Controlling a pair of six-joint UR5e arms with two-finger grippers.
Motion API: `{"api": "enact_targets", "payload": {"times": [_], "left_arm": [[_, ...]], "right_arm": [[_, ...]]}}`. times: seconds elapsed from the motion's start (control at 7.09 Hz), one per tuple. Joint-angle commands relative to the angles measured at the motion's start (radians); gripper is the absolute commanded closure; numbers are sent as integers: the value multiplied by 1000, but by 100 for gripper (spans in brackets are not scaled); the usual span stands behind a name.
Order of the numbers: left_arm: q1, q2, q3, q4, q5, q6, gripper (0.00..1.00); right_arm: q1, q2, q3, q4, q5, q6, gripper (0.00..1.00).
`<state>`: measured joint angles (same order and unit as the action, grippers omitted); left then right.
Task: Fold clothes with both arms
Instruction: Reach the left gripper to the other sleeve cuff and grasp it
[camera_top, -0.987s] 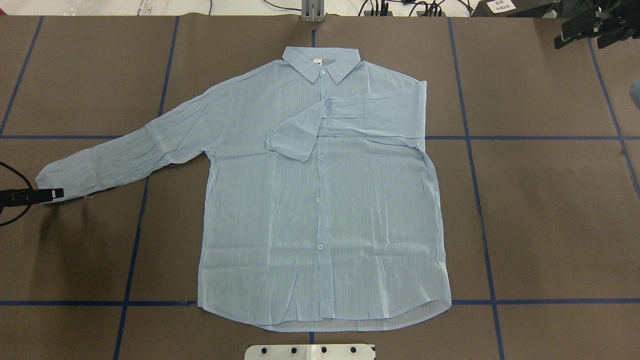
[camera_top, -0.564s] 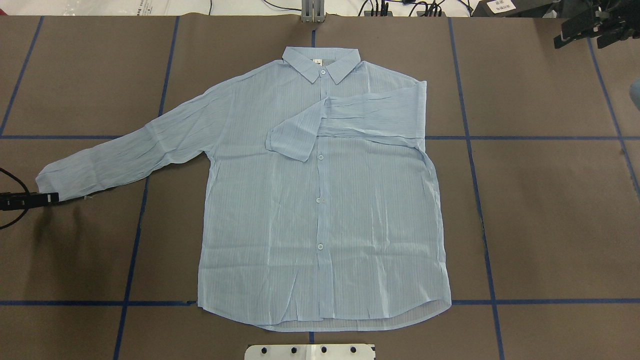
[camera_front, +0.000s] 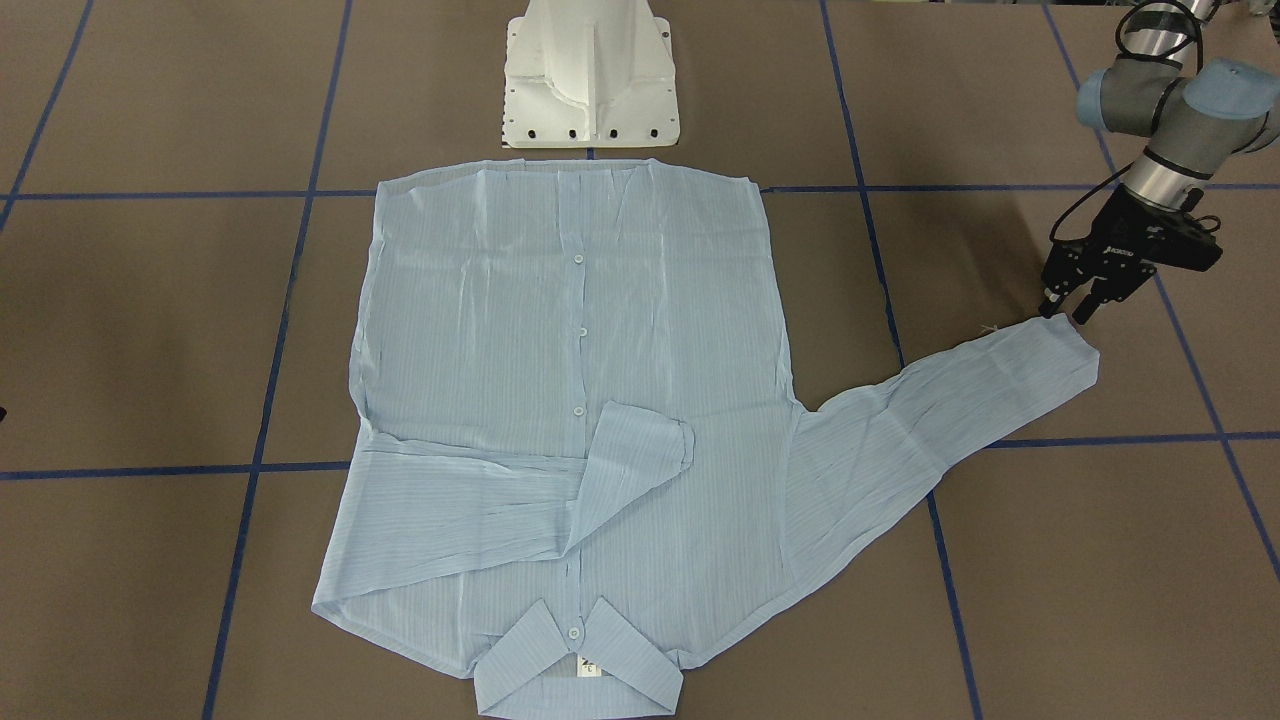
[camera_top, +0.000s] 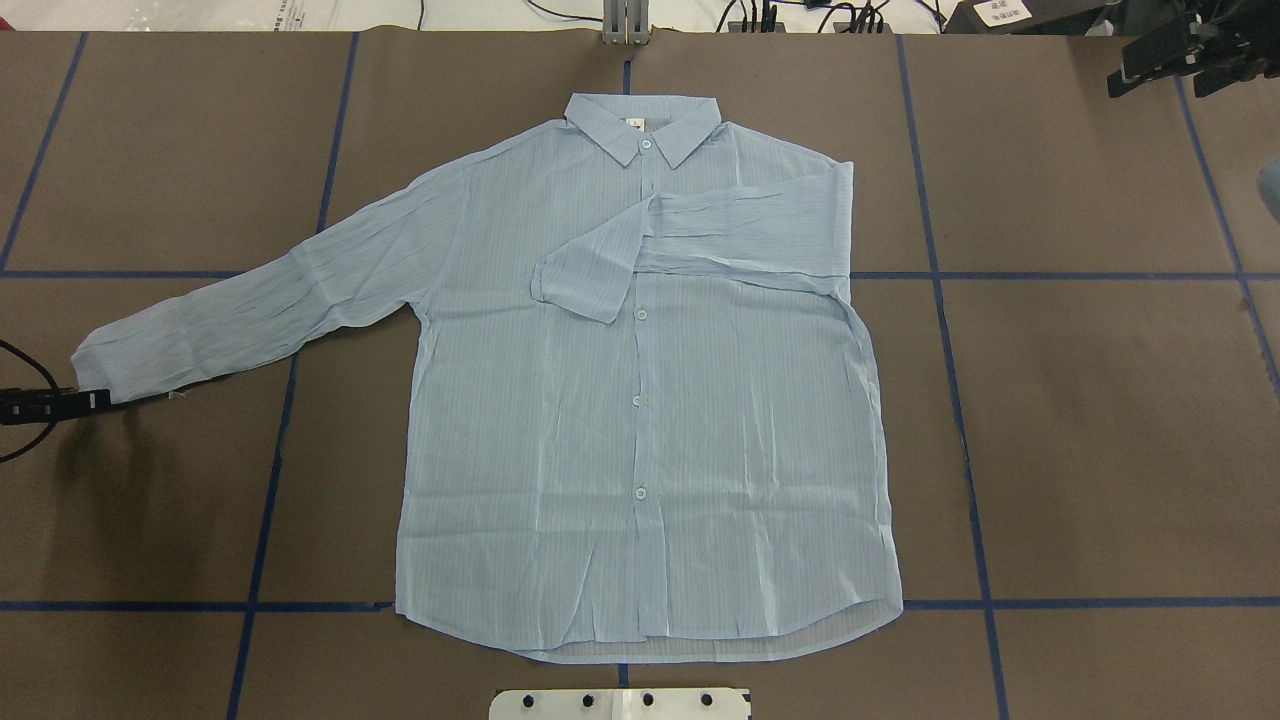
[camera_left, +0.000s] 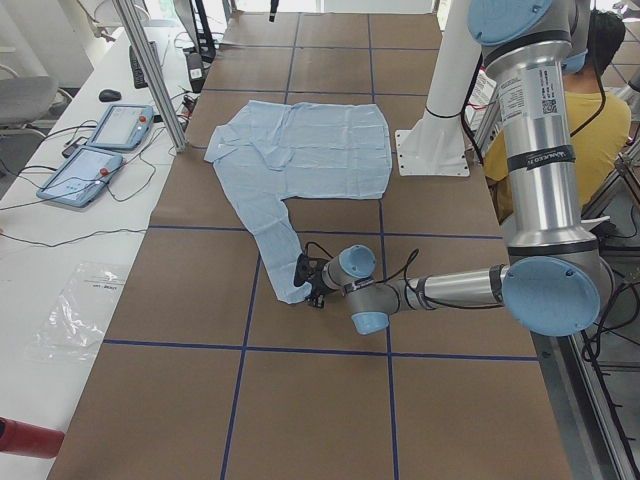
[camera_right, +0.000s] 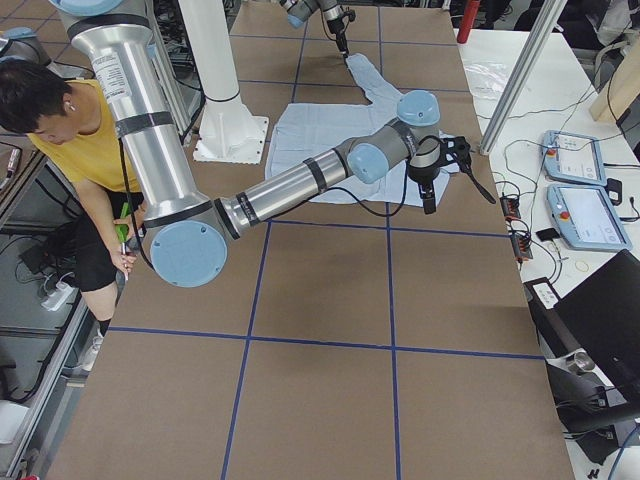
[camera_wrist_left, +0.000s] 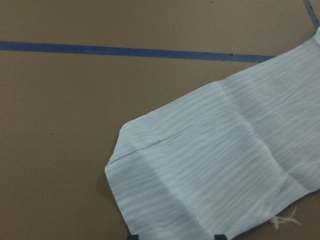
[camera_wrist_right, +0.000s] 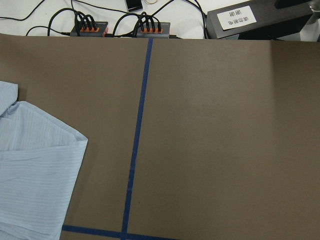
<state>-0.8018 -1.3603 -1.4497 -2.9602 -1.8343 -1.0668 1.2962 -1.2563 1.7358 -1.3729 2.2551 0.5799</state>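
Observation:
The light blue pinstriped shirt (camera_top: 640, 420) lies flat and buttoned on the brown table, collar (camera_top: 645, 125) at the far side. One sleeve (camera_top: 720, 235) is folded across the chest. The other sleeve (camera_top: 260, 310) stretches out toward the left arm. My left gripper (camera_front: 1063, 312) is low at that sleeve's cuff (camera_wrist_left: 200, 185) and open; in the wrist view its two fingertips (camera_wrist_left: 132, 237) straddle the cuff's edge. My right gripper (camera_top: 1160, 62) hovers open over the table's far right part, away from the shirt, and its wrist view shows only a shirt corner (camera_wrist_right: 35, 175).
The white pedestal base (camera_front: 590, 75) stands just behind the shirt's hem. Blue tape lines (camera_top: 940, 275) grid the table. A person in a yellow shirt (camera_right: 80, 150) sits beside the robot. Teach pendants (camera_left: 100, 145) and power strips with cables (camera_wrist_right: 90, 25) line the far edge.
The left gripper has slid a little leftward along the table, from over the cuff's corner to its very edge. The shirt and the right arm have not moved.

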Motion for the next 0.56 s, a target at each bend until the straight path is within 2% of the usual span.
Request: {"api": "enact_targets", "payload": {"times": [0.0,0.14,0.28,0.42], "left_arm": [[1,-6,8,0,9,1,44],[1,-6,8,0,9,1,57],[1,-10,8,0,9,-1,88],[1,-8,8,0,10,-1,100]], "right_arm": [[0,0,-1,0,0,0,0],[0,0,-1,0,0,0,0],[0,-2,-1,0,0,0,0],[0,-5,-1,0,0,2,0]]}}
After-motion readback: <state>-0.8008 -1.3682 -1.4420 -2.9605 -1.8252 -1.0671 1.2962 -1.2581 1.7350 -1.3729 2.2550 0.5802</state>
